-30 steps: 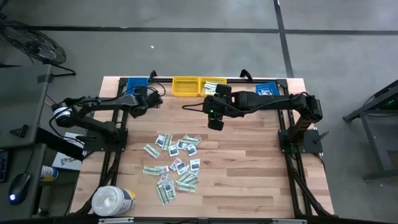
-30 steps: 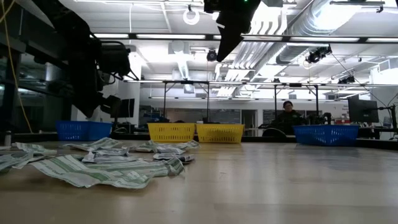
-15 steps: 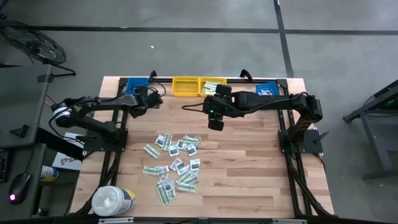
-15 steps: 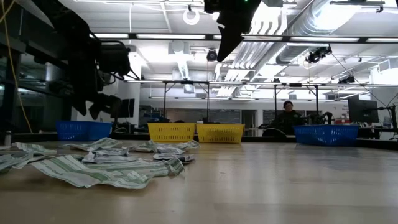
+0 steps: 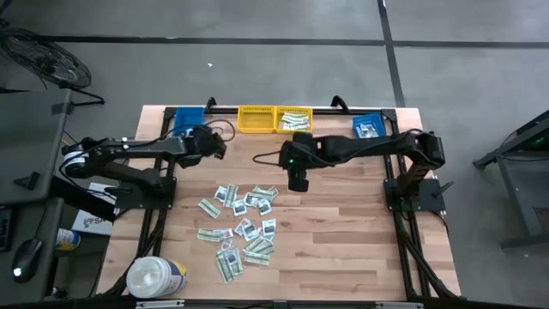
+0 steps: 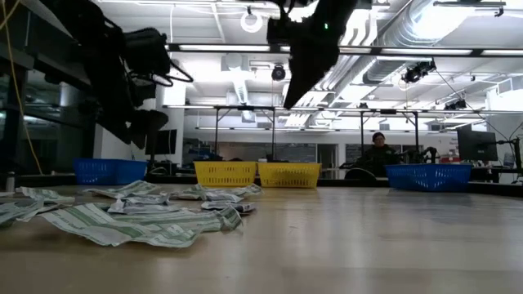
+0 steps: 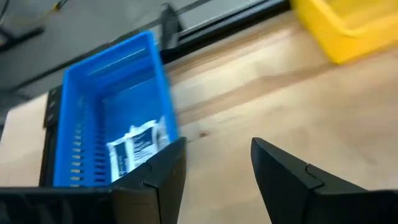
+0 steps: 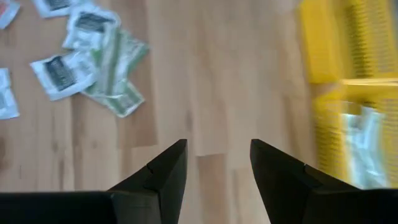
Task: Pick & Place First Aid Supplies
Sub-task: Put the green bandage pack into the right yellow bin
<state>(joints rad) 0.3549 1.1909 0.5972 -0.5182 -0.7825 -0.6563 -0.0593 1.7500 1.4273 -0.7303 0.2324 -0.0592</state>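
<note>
Surface: pale wooden table [image 5: 343,232], plank-grained, in a lit workshop hall. Landmark: the heap of first aid supplies [image 5: 240,225].

- Nearest you from the heap: white round tub [image 5: 156,276], at the table's front edge.
- The heap itself: flat paper packets, green-white strips and small white squares, overlapping. You should find them light, limp, crinkly; pinch one by a free edge.
- Beyond the heap: right gripper [image 5: 298,182], fingers parted, empty.
- Farther: left gripper [image 5: 212,142], fingers parted, empty, beside the blue bin [image 7: 109,124] with a packet [image 7: 138,147] in it.
- Farthest: yellow bins [image 5: 274,119], ribbed plastic.
</note>
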